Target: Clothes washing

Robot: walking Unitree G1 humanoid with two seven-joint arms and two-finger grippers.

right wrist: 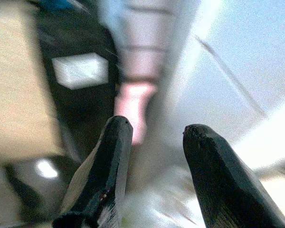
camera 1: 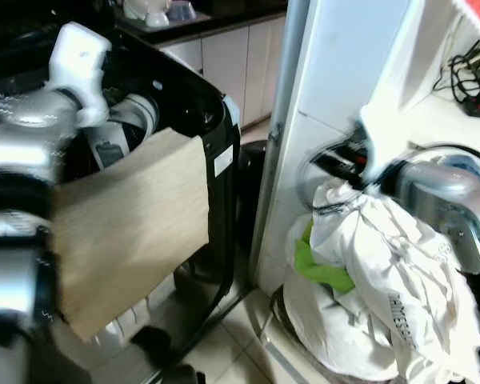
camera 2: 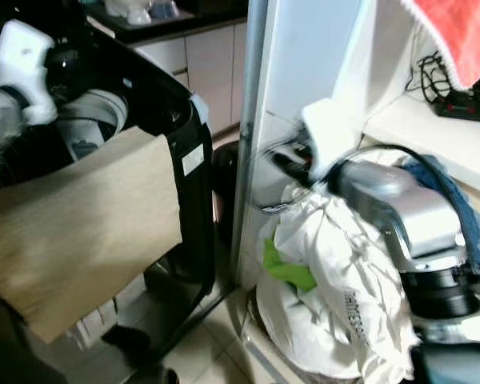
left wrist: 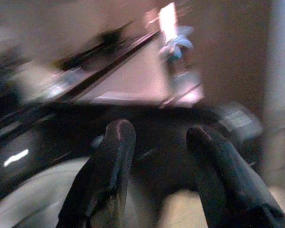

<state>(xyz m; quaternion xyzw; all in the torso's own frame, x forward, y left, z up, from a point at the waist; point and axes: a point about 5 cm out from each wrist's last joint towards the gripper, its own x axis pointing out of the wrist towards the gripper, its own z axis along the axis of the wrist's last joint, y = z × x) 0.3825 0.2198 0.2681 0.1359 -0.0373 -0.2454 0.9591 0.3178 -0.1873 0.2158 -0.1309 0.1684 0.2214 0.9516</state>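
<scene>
A black top-loading washing machine (camera 1: 224, 136) stands at the left with its pale drum (camera 1: 136, 112) open. A beige cloth (camera 1: 132, 224) hangs over its front rim and down the outside. My left gripper (left wrist: 156, 135) is open above the drum with nothing between its fingers. At the right, a heap of white clothes (camera 1: 384, 280) with a green garment (camera 1: 324, 268) tucked in it sits low by the wall. My right gripper (camera 1: 336, 164), blurred, hovers just over the top of that heap. It is open (right wrist: 157, 128) and holds nothing.
A white post and panel (camera 1: 280, 120) stand between the washer and the heap. White cabinets (camera 1: 240, 64) are behind. At the right, a white shelf carries black cables (camera 1: 464, 80), an orange-red towel (camera 2: 456, 32) hangs above it, and blue denim (camera 2: 464, 208) lies behind my right arm. Tiled floor (camera 1: 224, 352) lies below.
</scene>
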